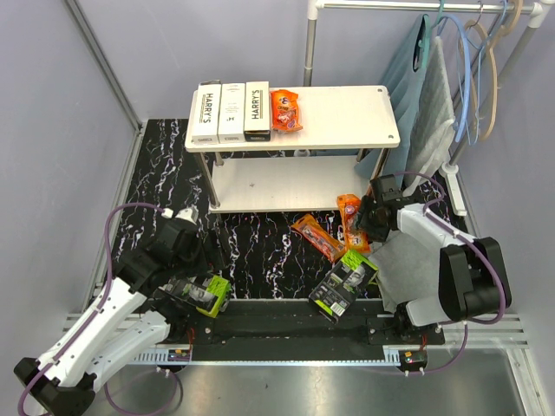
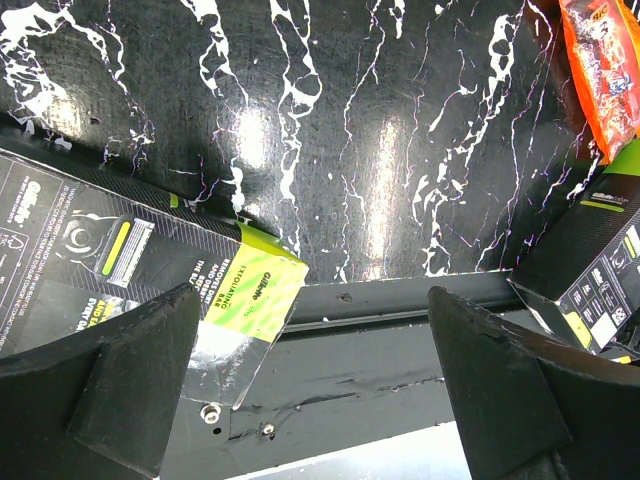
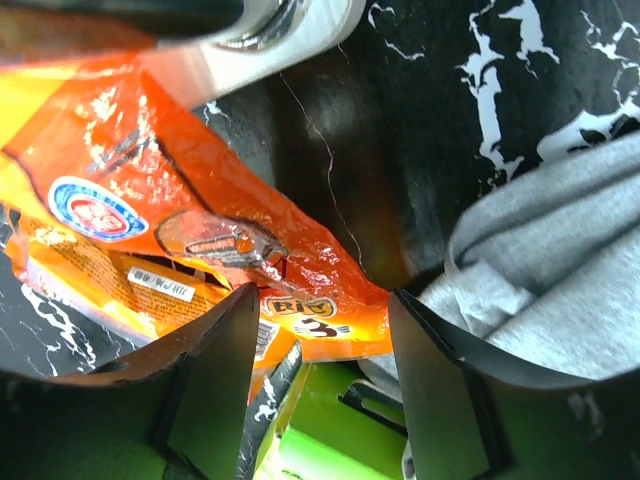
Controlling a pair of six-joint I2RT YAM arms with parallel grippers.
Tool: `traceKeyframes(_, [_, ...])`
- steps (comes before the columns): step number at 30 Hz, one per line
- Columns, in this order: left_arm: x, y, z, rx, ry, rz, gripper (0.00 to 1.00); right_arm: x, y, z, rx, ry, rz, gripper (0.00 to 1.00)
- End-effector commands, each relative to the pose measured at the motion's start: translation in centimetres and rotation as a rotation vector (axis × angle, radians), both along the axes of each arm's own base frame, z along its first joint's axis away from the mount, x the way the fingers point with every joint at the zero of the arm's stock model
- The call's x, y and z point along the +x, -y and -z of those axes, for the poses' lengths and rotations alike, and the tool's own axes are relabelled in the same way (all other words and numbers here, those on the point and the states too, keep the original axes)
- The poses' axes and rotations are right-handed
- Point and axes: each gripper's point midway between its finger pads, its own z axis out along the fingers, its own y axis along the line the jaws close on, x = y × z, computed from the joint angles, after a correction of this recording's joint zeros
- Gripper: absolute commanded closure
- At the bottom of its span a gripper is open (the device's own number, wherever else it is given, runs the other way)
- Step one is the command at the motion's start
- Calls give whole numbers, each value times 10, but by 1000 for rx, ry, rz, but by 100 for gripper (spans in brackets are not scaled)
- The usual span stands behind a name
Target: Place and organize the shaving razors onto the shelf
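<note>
Three HARRY'S boxes (image 1: 231,111) and one orange pack (image 1: 286,111) lie on the shelf's (image 1: 347,113) top board. By the shelf's right front leg, the right claw (image 3: 320,340) stands parted around a glossy orange pack's (image 3: 200,200) end on the worktop (image 1: 260,251). Off the shelf's left front corner, the left claw (image 2: 310,340) gapes wide above a black-and-lime blister pack (image 2: 120,250).

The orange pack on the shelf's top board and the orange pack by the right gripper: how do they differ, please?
The shelf pack sits on the top board, beside the white boxes; the other pack lies on the black table. The shelf pack is untouched; the right gripper straddles the other's end with jaws apart. Both are glossy orange.
</note>
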Motion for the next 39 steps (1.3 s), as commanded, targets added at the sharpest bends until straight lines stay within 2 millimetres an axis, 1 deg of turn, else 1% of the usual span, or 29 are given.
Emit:
traceKeyframes(1, [5, 6, -3, -20, 19, 15, 1, 14, -9, -3, 31, 50, -50, 37])
traceKeyframes(3, [6, 6, -2, -19, 16, 15, 1, 13, -9, 0, 34, 45, -54, 38])
traceKeyframes(5, [6, 6, -3, -19, 18, 16, 1, 13, -10, 3, 35, 44, -63, 44])
traceKeyframes(7, [6, 7, -3, -19, 20, 19, 1, 13, -11, 4, 39, 43, -67, 46])
traceKeyframes(10, [6, 7, -3, -20, 19, 18, 1, 13, -15, 7, 58, 36, -79, 57])
traceKeyframes(11, [6, 7, -4, -21, 20, 18, 1, 13, -16, 8, 66, 33, -83, 65])
traceKeyframes(13, [6, 7, -4, -21, 20, 18, 1, 13, -20, 7, 84, 35, -92, 74])
traceKeyframes(15, [6, 7, -3, -20, 19, 20, 1, 12, -21, 7, 94, 35, -97, 80])
traceKeyframes(19, [5, 7, -3, -21, 15, 24, 1, 9, -26, -1, 126, 53, -114, 83])
traceKeyframes(22, [5, 8, -3, -25, 17, 26, 1, 8, -27, -14, 140, 89, -113, 85])
traceKeyframes(23, [5, 8, -4, -26, 18, 28, 1, 8, -28, -21, 147, 112, -114, 85])
traceKeyframes(25, [6, 8, -3, -25, 19, 30, 1, 6, -28, -25, 158, 123, -107, 86])
traceKeyframes(26, [5, 8, -3, -24, 14, 31, 1, 6, -29, -31, 164, 142, -108, 86])
traceKeyframes(34, [5, 9, -4, -30, 18, 35, 1, -1, -31, -46, 197, 175, -104, 89])
traceKeyframes(39, [5, 10, -3, -28, 17, 37, 1, -7, -30, -51, 206, 185, -105, 90])
